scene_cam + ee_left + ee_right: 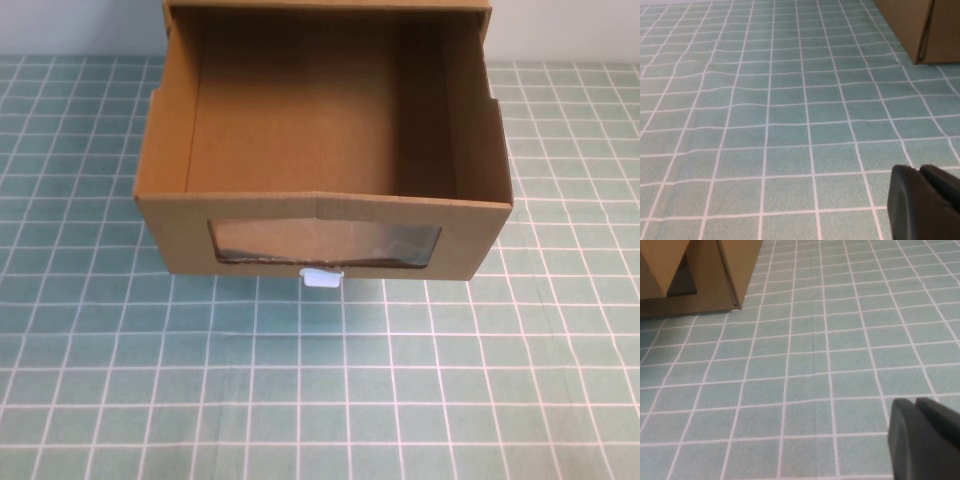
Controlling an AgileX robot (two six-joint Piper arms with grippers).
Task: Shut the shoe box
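Observation:
The shoe box (320, 215) is a brown cardboard drawer, pulled far out of its sleeve (330, 6) towards me and empty inside. Its front has a wide clear window (325, 245) and a small white pull tab (322, 278). Neither arm shows in the high view. My left gripper (920, 172) is shut and empty, low over the cloth, with a corner of the box (912, 27) ahead of it. My right gripper (916, 405) is shut and empty, low over the cloth, with the box's other side (700, 275) ahead of it.
A teal cloth with a white grid (320, 390) covers the table. A pale wall runs behind the box at the back.

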